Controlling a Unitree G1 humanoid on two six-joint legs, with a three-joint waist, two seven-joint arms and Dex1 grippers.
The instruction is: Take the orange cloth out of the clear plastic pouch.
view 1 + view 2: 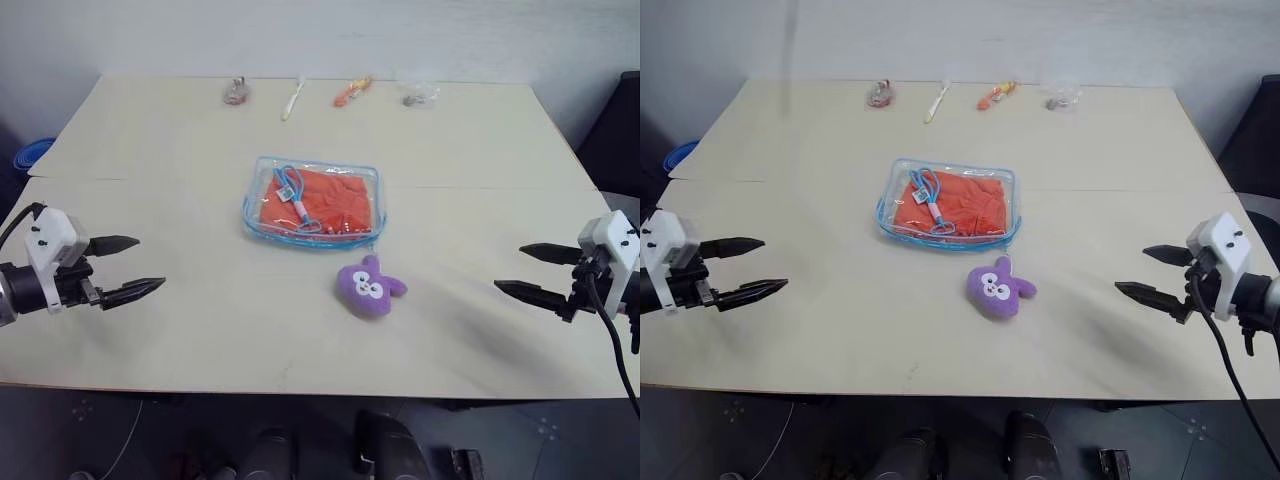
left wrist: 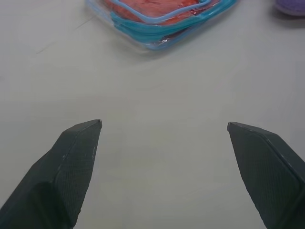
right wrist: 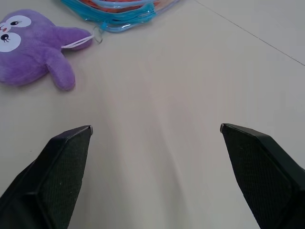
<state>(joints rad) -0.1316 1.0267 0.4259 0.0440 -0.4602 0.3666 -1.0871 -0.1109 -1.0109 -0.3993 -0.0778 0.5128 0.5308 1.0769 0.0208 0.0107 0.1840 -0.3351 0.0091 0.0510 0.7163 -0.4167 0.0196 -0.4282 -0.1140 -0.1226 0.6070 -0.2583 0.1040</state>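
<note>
Pale beige counter [image 1: 200, 330] fills most of the frame, a thin seam crossing it from side to side just above the middle. Slightly left of centre lies the clear plastic pouch [image 1: 313, 200], flat on the counter, its long axis running left to right and tilted a little so the right end sits lower. Inside it the orange cloth [image 1: 335, 197] lies folded along the same axis, with a light-blue cord [image 1: 291, 195] looped over its left part. Just below and right of the pouch, a purple plush toy [image 1: 369, 287] rests near the pouch's lower right corner; I cannot tell whether they touch. Along the top edge stand four small items [image 1: 350, 92], well apart from the pouch. At the left edge the left hand [image 1: 128, 268] is spread wide and holds nothing; at the right edge the right hand [image 1: 532, 270] is likewise wide apart and empty. Both point inward toward the centre.
</note>
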